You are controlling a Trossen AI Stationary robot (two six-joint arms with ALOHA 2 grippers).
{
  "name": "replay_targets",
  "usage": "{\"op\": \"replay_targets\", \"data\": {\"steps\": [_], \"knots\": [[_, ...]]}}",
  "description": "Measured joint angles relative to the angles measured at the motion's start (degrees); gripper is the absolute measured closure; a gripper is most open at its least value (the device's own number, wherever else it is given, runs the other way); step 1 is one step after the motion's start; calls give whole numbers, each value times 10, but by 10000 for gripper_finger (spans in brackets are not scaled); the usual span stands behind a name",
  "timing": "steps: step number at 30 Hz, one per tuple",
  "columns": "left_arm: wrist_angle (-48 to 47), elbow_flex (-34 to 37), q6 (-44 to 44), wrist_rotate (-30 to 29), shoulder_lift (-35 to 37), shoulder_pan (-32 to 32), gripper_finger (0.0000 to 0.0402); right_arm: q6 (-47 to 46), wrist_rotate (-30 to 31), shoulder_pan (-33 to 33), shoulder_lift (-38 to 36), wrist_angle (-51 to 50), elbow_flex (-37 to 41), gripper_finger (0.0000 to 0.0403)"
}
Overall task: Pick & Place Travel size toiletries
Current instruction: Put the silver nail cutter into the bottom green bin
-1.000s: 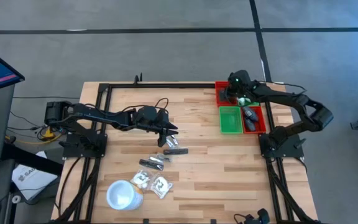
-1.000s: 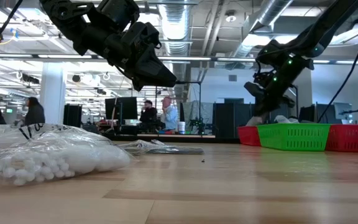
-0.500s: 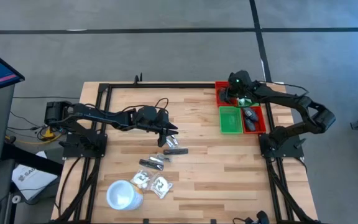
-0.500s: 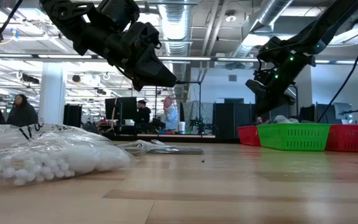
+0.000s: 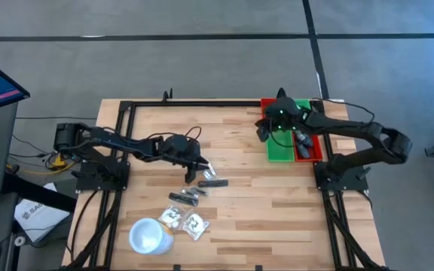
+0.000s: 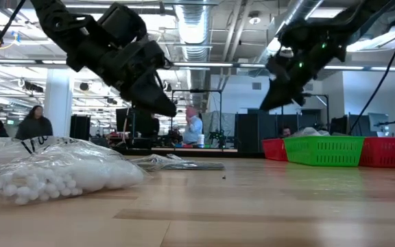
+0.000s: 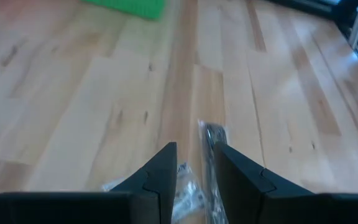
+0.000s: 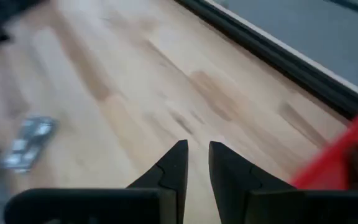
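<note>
several small grey toiletry tubes (image 5: 301,141) lay in the red bin (image 5: 316,147); five toiletries (image 5: 193,197) remained on the desk (image 5: 239,203); left gripper (image 7: 194,165) and right gripper (image 8: 197,163) empty, fingers narrowly parted.

From above, the right gripper (image 5: 265,129) sits over the far edge of the green plastic bin (image 5: 280,147), hiding part of its rim. The dark grey oblong items in the red plastic bin (image 5: 308,145) are too small to make out. Down low, the clear plastic sachet of white beads (image 6: 53,171) runs off the picture's left edge. The left wrist's flat silvery packet (image 7: 211,134) is blurred, half behind a finger.
</note>
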State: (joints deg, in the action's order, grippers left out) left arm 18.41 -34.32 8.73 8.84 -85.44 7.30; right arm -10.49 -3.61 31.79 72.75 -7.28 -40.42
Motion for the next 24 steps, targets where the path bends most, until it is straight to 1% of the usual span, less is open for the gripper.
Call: {"op": "replay_targets", "data": {"steps": [5, 10, 16, 20, 24], "knots": [[0, 19, -57, -3, 0, -15, 302, 0, 0, -56, -30, 1, 0, 346], [1, 20, -112, -56, 0, -18, 297, 0, 0, -102, -39, 2, 0, 346], [2, 20, -179, -108, 0, -18, 256, 0, 0, -145, -39, 4, 0, 346], [11, 20, -205, -114, 0, -10, 232, -4, 0, -170, -42, 4, 0, 346], [14, 20, -212, -114, -7, 0, 223, -13, 0, -191, -54, -1, 0, 346]]}}
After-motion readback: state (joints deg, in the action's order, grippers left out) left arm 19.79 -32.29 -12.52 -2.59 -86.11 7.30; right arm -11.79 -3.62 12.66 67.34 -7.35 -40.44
